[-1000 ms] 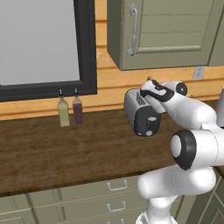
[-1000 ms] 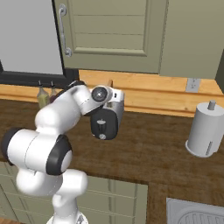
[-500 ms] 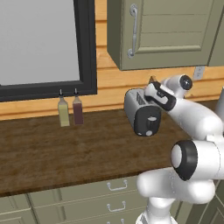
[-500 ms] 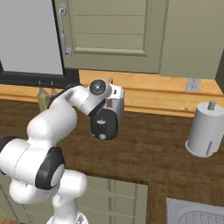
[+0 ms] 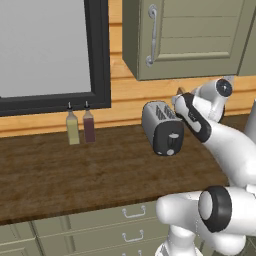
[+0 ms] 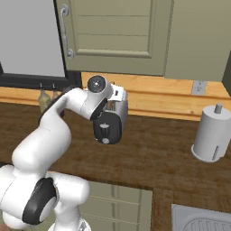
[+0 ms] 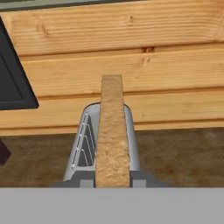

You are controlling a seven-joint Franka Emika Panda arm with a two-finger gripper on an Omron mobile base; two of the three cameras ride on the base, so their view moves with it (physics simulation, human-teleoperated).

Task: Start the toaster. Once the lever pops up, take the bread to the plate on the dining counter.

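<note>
The silver-grey toaster (image 5: 159,123) stands on the dark wood counter by the wall, its black end panel facing the room. On that panel the lever (image 6: 105,128) is a small pale tab. My gripper (image 7: 113,178) is shut on the bread (image 7: 112,131), a tan slice seen edge-on. It hangs right over the toaster (image 7: 83,148) and its two slots. From the base, my gripper (image 5: 180,100) hovers just above the toaster's top, with a bit of bread (image 5: 178,90) poking out. The plate and the dining counter are out of view.
Two small bottles (image 5: 80,127) stand at the wall under a dark window frame. A grey paper-towel roll (image 6: 211,134) sits right of the toaster (image 6: 113,118), and a sink corner (image 6: 203,220) lies at the lower right. Wall cabinets (image 5: 190,35) hang above.
The arm's elbow has sunk and swung outward. The hand has stayed over the toaster's top, lifting a little with the bread in its grip.
</note>
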